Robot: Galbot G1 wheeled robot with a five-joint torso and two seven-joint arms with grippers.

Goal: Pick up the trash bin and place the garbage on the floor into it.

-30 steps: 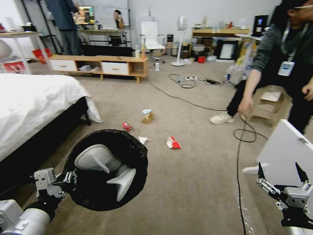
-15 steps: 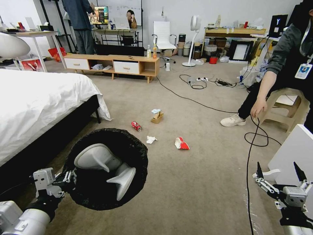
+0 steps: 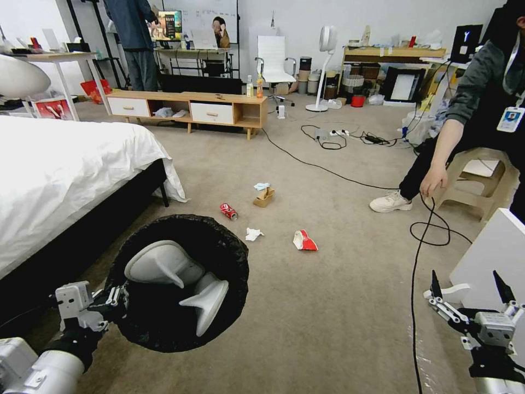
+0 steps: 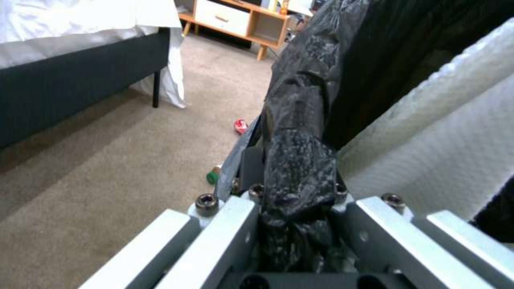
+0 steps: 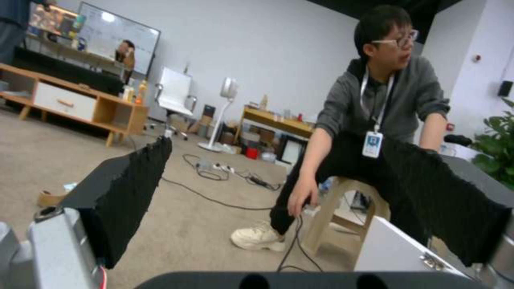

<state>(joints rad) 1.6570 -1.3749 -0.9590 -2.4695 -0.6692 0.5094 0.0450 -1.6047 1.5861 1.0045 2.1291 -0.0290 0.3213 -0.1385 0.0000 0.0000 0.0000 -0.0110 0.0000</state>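
The trash bin (image 3: 164,323), lined with a crinkled black bag and showing two white lid flaps (image 3: 164,265), hangs low at the left in the head view. My left gripper (image 3: 117,300) is shut on its near rim; the left wrist view shows the black bag (image 4: 297,160) pinched between the fingers. On the floor (image 3: 328,306) beyond the bin lies the garbage: a red can (image 3: 228,211), a white tissue (image 3: 252,234), a red-and-white carton (image 3: 304,241), a brown paper bag (image 3: 264,197) and a light-blue mask (image 3: 261,186). My right gripper (image 3: 470,287) stands open at the lower right, holding nothing.
A bed (image 3: 54,164) with a dark frame runs along the left. A black cable (image 3: 414,295) crosses the carpet on the right, held by a person seated on a plastic stool (image 3: 481,175). A white panel (image 3: 495,257) stands close beside the right gripper.
The whole picture shifted between one second ago and half a second ago, so the camera moved. Since then nothing has visibly changed; the bin and both grippers keep their places.
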